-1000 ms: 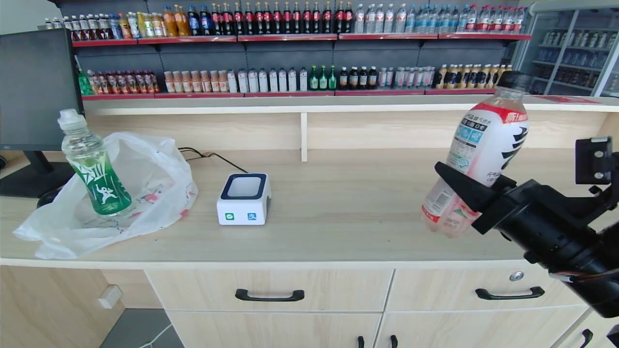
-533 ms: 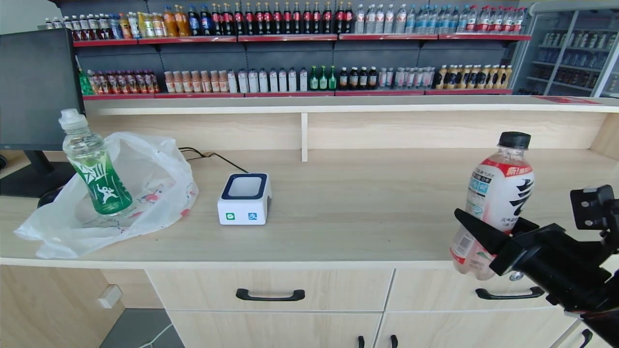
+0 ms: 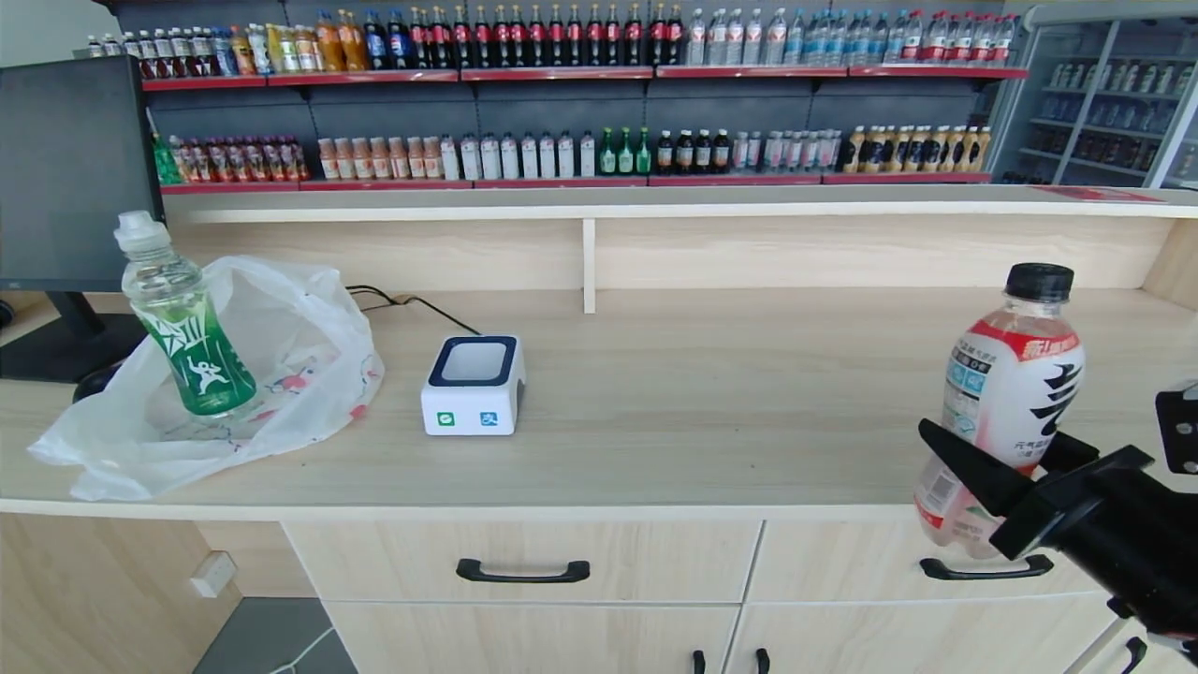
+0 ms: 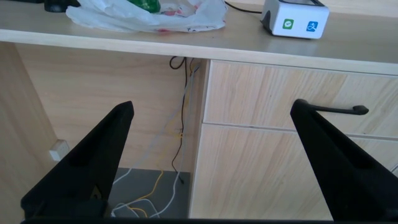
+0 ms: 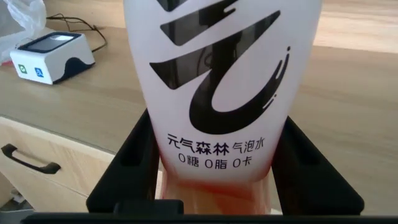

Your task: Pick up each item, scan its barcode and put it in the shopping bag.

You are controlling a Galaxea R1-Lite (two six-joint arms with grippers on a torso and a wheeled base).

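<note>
Pink-tinted plastic makes up the bottle (image 3: pixel 1006 412) in hand, with a black cap and a glossy label sleeve. It is judged moderately heavy if full, stiff enough not to buckle, yet slick on that sleeve. The lower body, below the label's widest part, is the sensible place for a hold, and that is where it is taken. The bottle is held at the near right, off the counter (image 3: pixel 702 402) and out past its near edge, nearly upright with the cap leaning slightly right. It is well apart from the scanner (image 3: pixel 471 384).

The right gripper (image 3: pixel 992 468) is closed around the bottle's lower half, one finger on each side, as is seen close up in the right wrist view (image 5: pixel 217 168). The arm is brought in low from the near right, with the fingers pointing left and away. What looks like the barcode patch (image 3: pixel 934 487) sits low on the bottle's left side.

The left gripper (image 4: pixel 211 155) hangs low before the drawer fronts, below the counter edge — jaws spread wide, nothing between them.

At the far left the shopping bag (image 3: pixel 299 346) lies slumped, with a green bottle (image 3: pixel 182 328) standing on it.
</note>
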